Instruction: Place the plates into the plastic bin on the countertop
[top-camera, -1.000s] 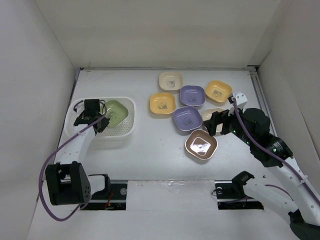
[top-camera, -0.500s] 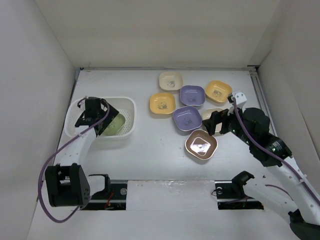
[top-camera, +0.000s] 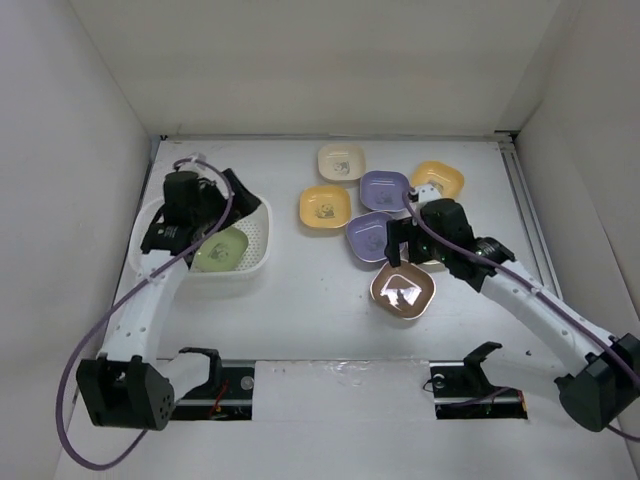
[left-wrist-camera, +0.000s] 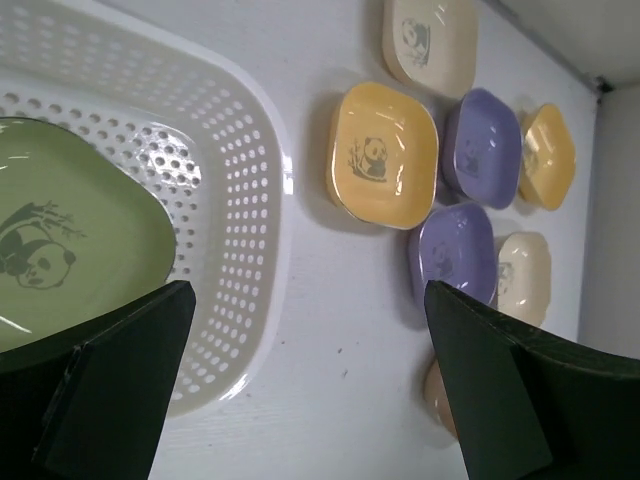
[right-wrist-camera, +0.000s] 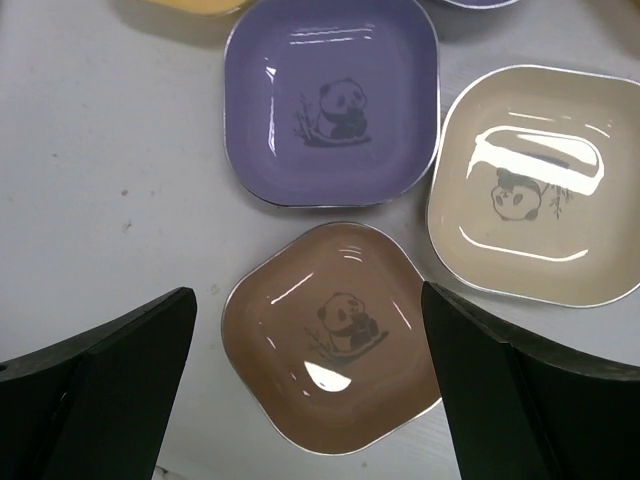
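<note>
Left gripper (left-wrist-camera: 305, 390) has released the green plate (left-wrist-camera: 70, 250) into the plastic bin (left-wrist-camera: 240, 200); right gripper (right-wrist-camera: 310, 365), jaws spread, now overhangs the brown plate (right-wrist-camera: 330, 330).

Robot test cell, laboratory type. Plain white walls (top-camera: 300, 60) enclose the white tabletop (top-camera: 310, 310) on three sides. A cabled left arm (top-camera: 140, 310) and right arm (top-camera: 530, 305) are bolted to a rail (top-camera: 330, 380) at its near edge.
</note>
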